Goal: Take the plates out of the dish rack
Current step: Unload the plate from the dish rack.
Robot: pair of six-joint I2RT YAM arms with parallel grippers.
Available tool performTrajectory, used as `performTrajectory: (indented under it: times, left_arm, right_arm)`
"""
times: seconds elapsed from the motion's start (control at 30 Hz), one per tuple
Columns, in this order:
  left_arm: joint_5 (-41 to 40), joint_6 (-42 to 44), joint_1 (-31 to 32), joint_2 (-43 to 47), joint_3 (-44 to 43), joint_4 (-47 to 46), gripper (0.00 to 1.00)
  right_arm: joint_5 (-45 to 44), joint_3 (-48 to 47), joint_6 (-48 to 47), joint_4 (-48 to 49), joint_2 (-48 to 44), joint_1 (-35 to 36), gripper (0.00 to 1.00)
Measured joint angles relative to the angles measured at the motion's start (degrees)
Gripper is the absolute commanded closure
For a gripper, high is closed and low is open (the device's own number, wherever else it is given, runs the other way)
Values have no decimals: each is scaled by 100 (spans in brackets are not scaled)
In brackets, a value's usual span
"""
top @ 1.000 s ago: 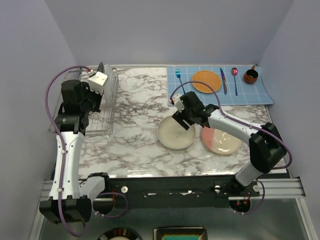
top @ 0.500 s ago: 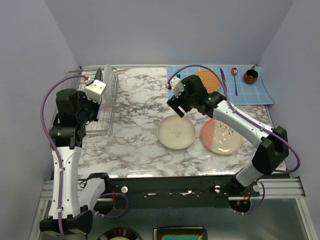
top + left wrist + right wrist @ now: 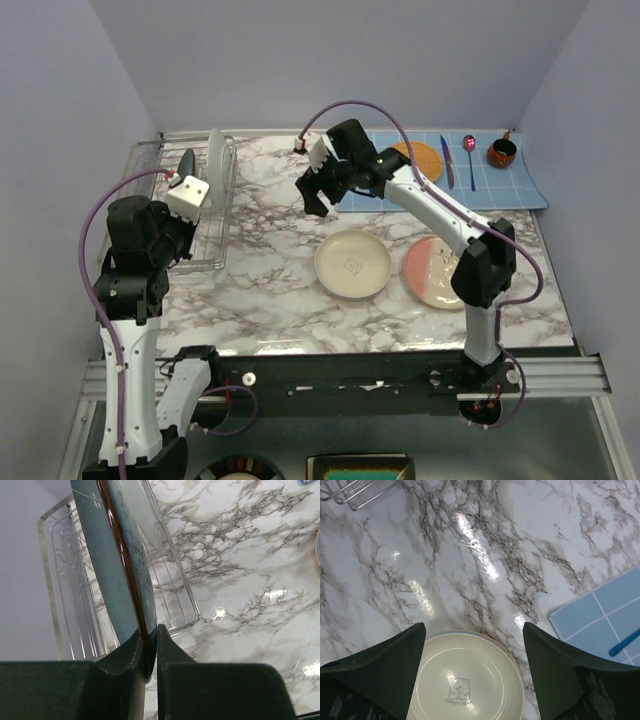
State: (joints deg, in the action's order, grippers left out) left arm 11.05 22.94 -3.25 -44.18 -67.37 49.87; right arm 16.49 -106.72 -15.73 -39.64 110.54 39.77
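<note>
Lilac walls (image 3: pixel 350 60), marbled surface (image 3: pixel 270 290): my left gripper (image 3: pixel 149 635) clamps narrowly on the teal plate (image 3: pixel 112 570) rim, my right gripper (image 3: pixel 473 627) spread wide, empty

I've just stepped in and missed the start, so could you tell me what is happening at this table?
The dish rack is being emptied. The left pincer grips a teal plate by its rim, on edge over the rack, where one pale plate stands upright. The right pincer hangs open and empty above the table, where a cream plate and a pink-and-cream plate already lie flat.
</note>
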Motion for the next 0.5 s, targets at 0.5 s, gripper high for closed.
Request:
performTrajectory:
  times: [0.5]
  left_arm:
    - [-442, -111, 0, 151, 402, -339, 100]
  right_arm:
    - [1189, -1917, 1698, 103, 1705, 341, 14]
